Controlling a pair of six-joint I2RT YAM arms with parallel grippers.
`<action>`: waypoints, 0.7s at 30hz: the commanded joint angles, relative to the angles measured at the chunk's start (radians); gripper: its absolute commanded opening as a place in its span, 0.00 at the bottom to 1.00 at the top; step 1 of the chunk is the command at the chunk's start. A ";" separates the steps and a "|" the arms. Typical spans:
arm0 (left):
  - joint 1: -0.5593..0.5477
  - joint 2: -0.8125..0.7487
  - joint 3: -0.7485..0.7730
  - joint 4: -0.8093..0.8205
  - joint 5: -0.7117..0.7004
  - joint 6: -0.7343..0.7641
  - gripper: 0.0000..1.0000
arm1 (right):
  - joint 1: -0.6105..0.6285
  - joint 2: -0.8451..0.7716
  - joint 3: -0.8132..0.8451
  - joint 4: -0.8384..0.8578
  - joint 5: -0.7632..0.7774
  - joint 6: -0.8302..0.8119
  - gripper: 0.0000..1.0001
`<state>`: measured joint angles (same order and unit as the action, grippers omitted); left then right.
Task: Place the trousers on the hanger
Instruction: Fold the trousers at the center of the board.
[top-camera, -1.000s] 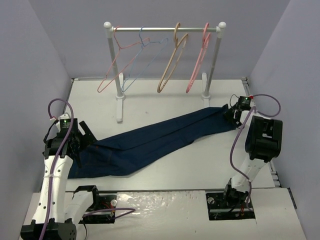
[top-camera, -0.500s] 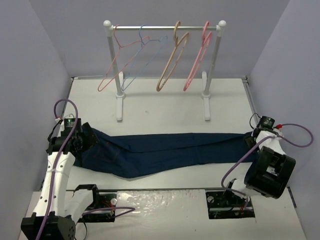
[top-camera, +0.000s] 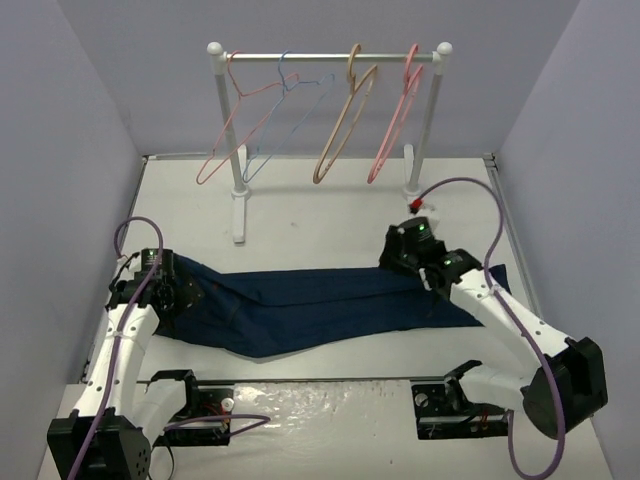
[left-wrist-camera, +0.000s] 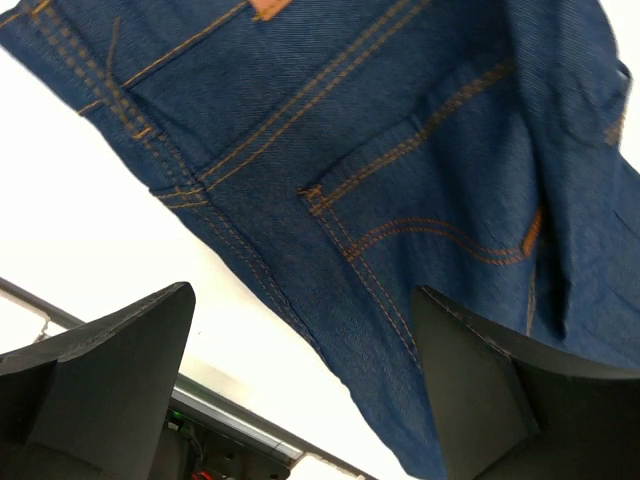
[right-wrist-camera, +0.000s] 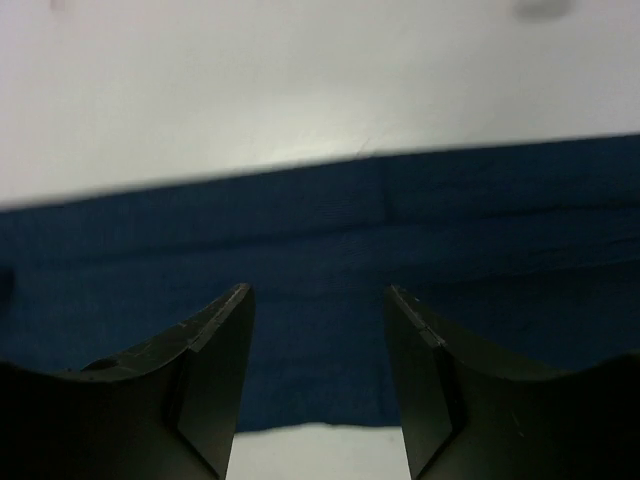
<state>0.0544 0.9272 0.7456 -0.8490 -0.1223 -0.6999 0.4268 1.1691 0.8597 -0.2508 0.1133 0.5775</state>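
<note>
The dark navy trousers (top-camera: 320, 305) lie flat across the table, waist at the left and leg ends at the right. My left gripper (top-camera: 178, 295) is open over the waist end. Its wrist view shows a stitched back pocket of the trousers (left-wrist-camera: 420, 150) between the spread fingers of the gripper (left-wrist-camera: 302, 292), which hold nothing. My right gripper (top-camera: 393, 258) is open just above the far edge of the legs. In its wrist view the gripper (right-wrist-camera: 316, 291) hangs over the blue cloth (right-wrist-camera: 320, 240). The tan hanger (top-camera: 343, 130) hangs on the rack.
The white rack's rail (top-camera: 330, 58) stands at the back on two posts. It also carries two pink hangers (top-camera: 235, 130) (top-camera: 395, 125) and a thin light-blue hanger (top-camera: 285, 115). Purple walls close in both sides. The table's front rail (left-wrist-camera: 230, 385) shows below the waist.
The trousers were drawn from a diagonal into a straight line across the table. My right gripper let go of the leg end and swung left over the legs. My left gripper moved slightly nearer.
</note>
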 joint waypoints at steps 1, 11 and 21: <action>0.005 0.003 0.007 0.039 -0.069 -0.091 0.87 | 0.216 0.002 -0.087 0.031 0.038 -0.003 0.51; 0.003 0.159 -0.090 0.207 -0.032 -0.201 0.86 | 0.339 0.223 -0.154 0.162 -0.020 0.032 0.51; 0.001 0.369 -0.044 0.415 0.045 -0.090 0.84 | 0.185 0.265 -0.273 0.148 0.002 0.132 0.51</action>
<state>0.0544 1.2235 0.6190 -0.5684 -0.1145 -0.8542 0.6958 1.4476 0.6682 -0.0593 0.0701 0.6540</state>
